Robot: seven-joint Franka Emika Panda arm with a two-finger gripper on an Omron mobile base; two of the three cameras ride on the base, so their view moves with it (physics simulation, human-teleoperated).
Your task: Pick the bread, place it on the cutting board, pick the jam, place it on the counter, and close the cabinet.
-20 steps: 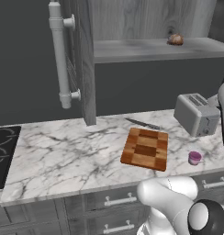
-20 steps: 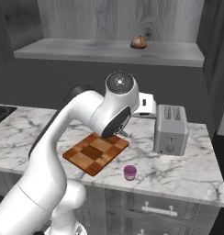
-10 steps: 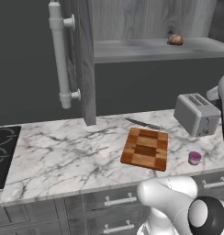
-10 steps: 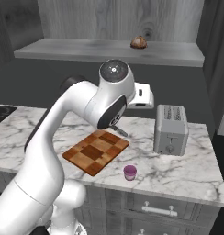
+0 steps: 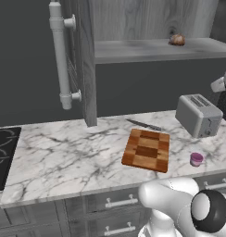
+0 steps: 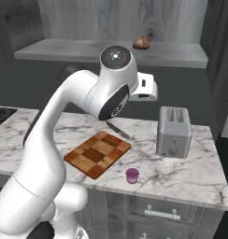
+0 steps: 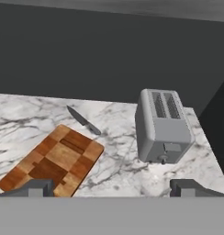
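In the left base view, the bread is seen on the shelf of the open cabinet; the board and jam lie apart on the bench, the toaster behind them.

In the right base view, the jam is set just off the board's corner.

In the hand view, the tool is spread wide and empty above the bench, with a knife beyond the board.

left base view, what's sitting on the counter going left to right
stovetop → cutting board → jam; the knife and toaster sit further back, overlapping those in the order.
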